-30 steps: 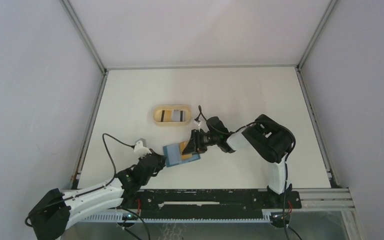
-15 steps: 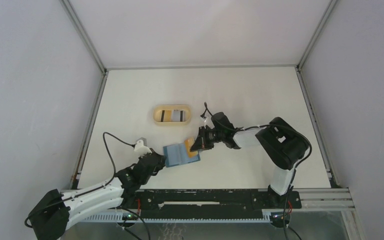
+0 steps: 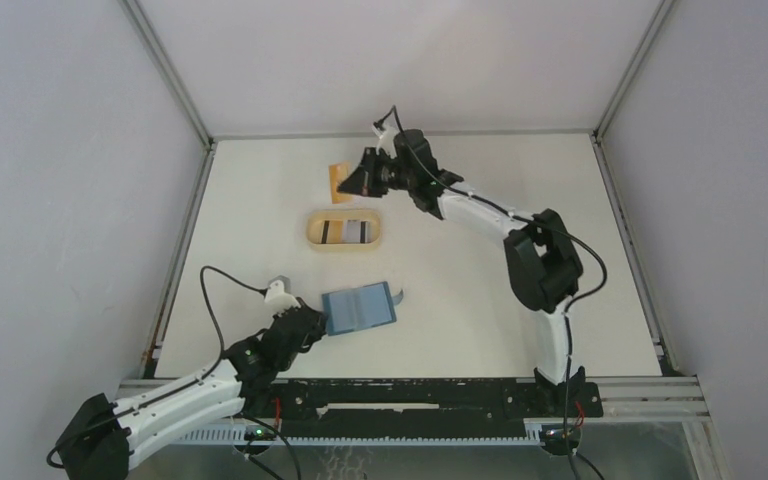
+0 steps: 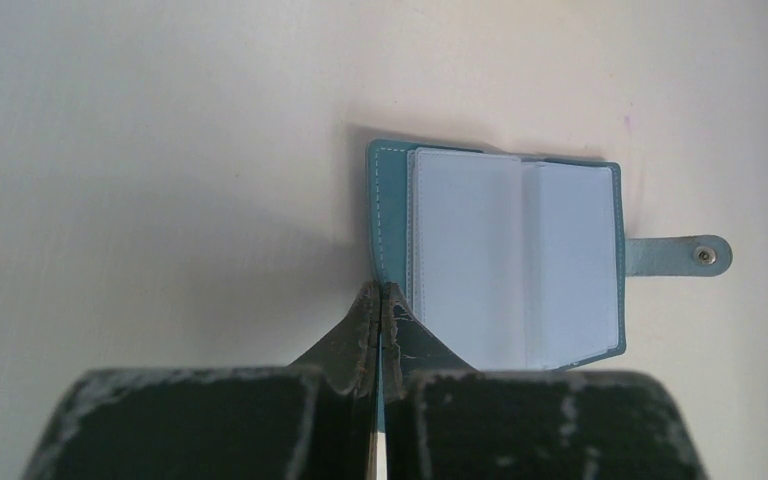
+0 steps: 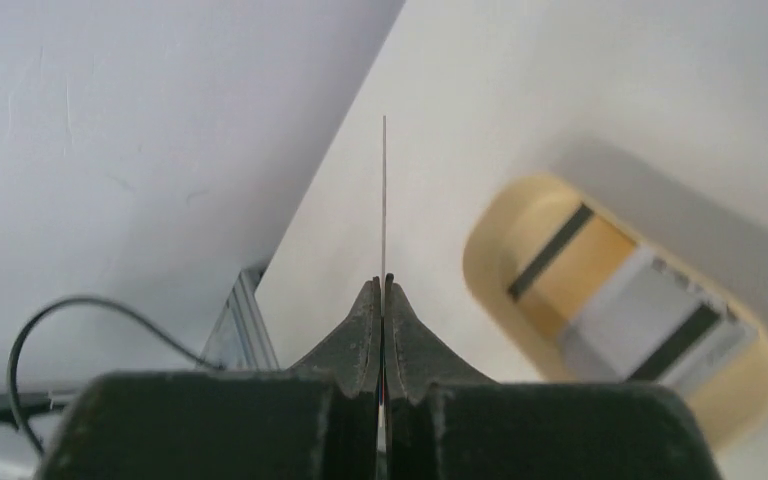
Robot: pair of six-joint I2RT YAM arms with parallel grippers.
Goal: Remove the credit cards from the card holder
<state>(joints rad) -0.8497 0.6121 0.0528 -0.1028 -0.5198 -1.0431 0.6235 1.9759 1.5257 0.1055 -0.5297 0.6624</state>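
Observation:
The teal-blue card holder (image 3: 359, 308) lies open on the table, its clear pockets up; it also shows in the left wrist view (image 4: 515, 262) with its closure tab (image 4: 682, 254) to the right. My left gripper (image 3: 312, 322) is shut on the holder's left edge (image 4: 392, 240). My right gripper (image 3: 357, 181) is shut on an orange-yellow credit card (image 3: 339, 183) held in the air beyond the tan oval dish (image 3: 314, 231); in the right wrist view the card (image 5: 384, 190) shows edge-on. Two credit cards with dark stripes lie in the dish (image 5: 650, 320).
The tan dish's rim (image 5: 490, 250) sits at mid table. Grey walls and an aluminium frame (image 3: 165, 70) close the table on three sides. A black cable (image 5: 70, 312) hangs at the table's left edge.
My right gripper has pulled the orange-yellow card out of the holder and carried it up and away to beyond the dish. The holder stays pinned by my left gripper.

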